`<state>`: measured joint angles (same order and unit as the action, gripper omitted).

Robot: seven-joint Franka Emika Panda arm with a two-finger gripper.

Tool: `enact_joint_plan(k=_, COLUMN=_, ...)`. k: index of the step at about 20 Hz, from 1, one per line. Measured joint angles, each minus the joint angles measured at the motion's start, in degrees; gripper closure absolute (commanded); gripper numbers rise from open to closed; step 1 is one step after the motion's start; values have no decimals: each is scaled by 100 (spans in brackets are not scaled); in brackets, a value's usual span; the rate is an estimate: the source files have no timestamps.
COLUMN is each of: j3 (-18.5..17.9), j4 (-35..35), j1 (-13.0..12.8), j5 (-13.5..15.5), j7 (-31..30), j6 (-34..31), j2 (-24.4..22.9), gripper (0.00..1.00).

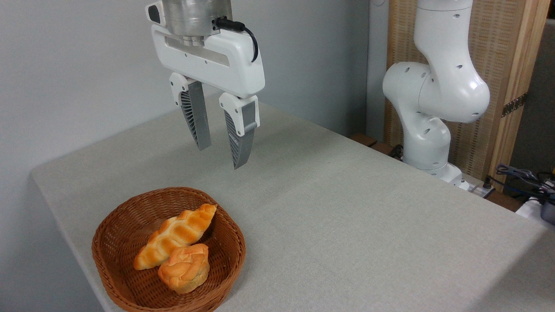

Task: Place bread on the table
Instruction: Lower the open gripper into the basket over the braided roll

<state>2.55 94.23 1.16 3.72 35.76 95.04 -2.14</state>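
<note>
The bread [175, 235], a long braided golden-orange loaf, lies slanted inside the brown wicker basket [106, 242] at the front left of the table [347, 216]. A small round knotted bun [185, 267] leans against the loaf's lower side. My gripper [221, 157] hangs well above the basket's far rim, fingers pointing down. It is open, and the gap between its grey fingers holds nothing.
The arm's white base and lower joints [433, 95] stand at the table's far right edge. Cables and a dark device [529, 182] lie off the table at the right. A grey wall runs behind, with the table's left edge close to the basket.
</note>
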Motion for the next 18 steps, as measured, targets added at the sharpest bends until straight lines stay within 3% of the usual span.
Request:
enact_joint_plan(k=12, j3=17, j4=-7, j1=-9, j5=0, j7=210, j6=121, j2=10, gripper=0)
enact_joint_plan(k=15, j3=48, j4=182, j1=-14, j5=1, j7=210, j6=730, j2=36, gripper=0)
enact_joint_plan(k=18, j3=193, j4=668, j1=-23, j5=1, j7=213, j6=1781, j2=121, gripper=0)
